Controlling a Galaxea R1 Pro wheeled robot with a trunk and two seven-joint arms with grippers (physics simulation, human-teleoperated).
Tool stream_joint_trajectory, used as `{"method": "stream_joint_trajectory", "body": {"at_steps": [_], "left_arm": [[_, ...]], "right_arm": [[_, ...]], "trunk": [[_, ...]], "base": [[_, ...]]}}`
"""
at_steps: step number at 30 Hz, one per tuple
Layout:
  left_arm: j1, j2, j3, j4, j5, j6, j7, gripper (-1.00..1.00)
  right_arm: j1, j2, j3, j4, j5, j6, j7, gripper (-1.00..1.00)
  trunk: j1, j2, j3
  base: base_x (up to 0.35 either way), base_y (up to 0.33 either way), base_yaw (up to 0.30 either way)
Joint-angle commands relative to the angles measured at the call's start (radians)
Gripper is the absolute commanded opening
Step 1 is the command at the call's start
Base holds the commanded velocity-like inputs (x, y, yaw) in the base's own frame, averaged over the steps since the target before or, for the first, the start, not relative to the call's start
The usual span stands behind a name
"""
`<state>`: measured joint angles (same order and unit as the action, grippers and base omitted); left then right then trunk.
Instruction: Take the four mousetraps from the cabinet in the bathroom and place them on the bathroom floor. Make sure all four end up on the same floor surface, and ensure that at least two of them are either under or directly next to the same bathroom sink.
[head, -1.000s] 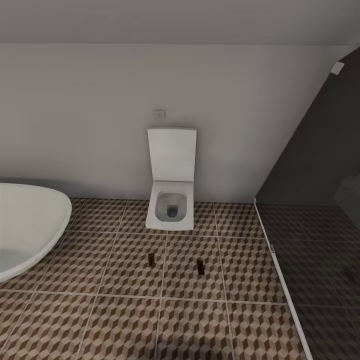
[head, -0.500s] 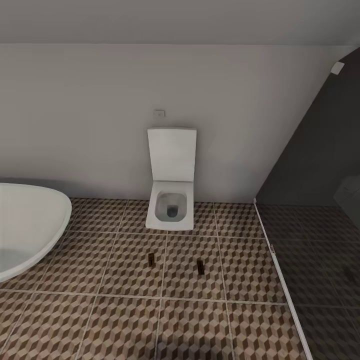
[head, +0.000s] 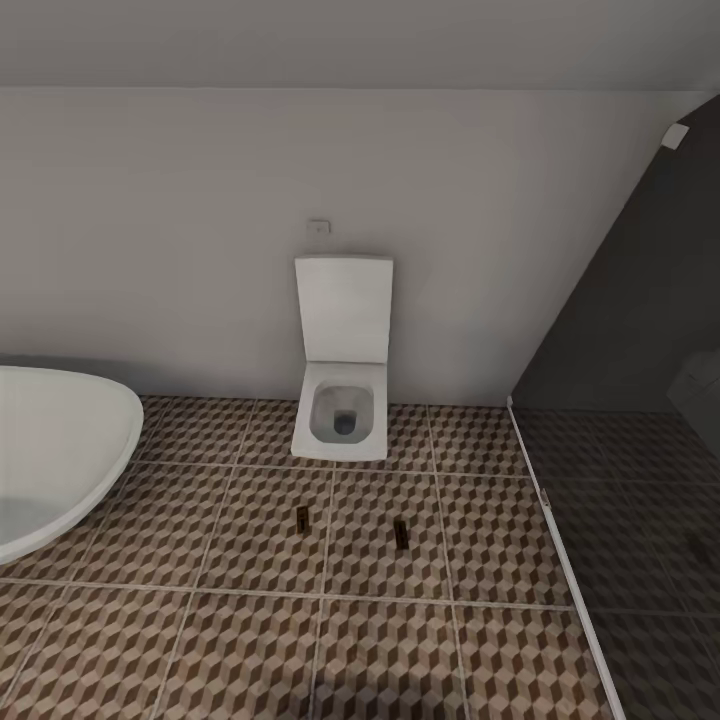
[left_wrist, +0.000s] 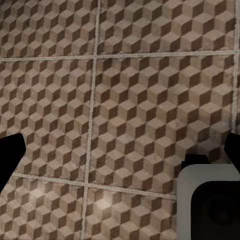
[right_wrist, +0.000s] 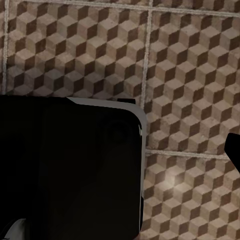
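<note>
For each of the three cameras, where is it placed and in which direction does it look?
Head view: high up, facing forward and down at the toilet, a white bathtub and two mousetraps on the bathroom floor.
Left wrist view: near the left tool, looking at floor tiles; dark fingertips at the edges.
Right wrist view: near the right tool, looking at tiles; a dark body part shows.
All three share the cube-pattern floor.

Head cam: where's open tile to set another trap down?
Bare brown-and-beige cube-patterned floor tiles run along the near edge, below the two small dark mousetraps. Also free: between the white bathtub and the left trap. Tighter between the traps and the white toilet.
</note>
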<state>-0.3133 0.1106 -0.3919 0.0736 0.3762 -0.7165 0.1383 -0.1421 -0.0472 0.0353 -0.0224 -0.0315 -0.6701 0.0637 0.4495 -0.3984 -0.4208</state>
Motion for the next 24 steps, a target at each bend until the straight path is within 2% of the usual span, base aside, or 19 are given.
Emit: {"method": "stream_joint_trajectory", "body": {"at_steps": [1, 24], "left_arm": [[-0.001, -0.001, -0.009, 0.003, 0.003, -0.004, 0.004, 1.0], [-0.001, 0.0, -0.009, 0.003, 0.003, -0.004, 0.004, 1.0]], "right_arm": [[-0.001, 0.0, 0.003, 0.001, -0.004, -0.003, 0.004, 1.0], [-0.001, 0.0, 0.003, 0.001, -0.004, -0.003, 0.004, 1.0]], "trunk": [[0.0, -0.002, -0.001], [0.0, -0.002, -0.001]], "base": [[0.0, 0.0, 0.0], [0.0, 0.0, 0.0]]}}
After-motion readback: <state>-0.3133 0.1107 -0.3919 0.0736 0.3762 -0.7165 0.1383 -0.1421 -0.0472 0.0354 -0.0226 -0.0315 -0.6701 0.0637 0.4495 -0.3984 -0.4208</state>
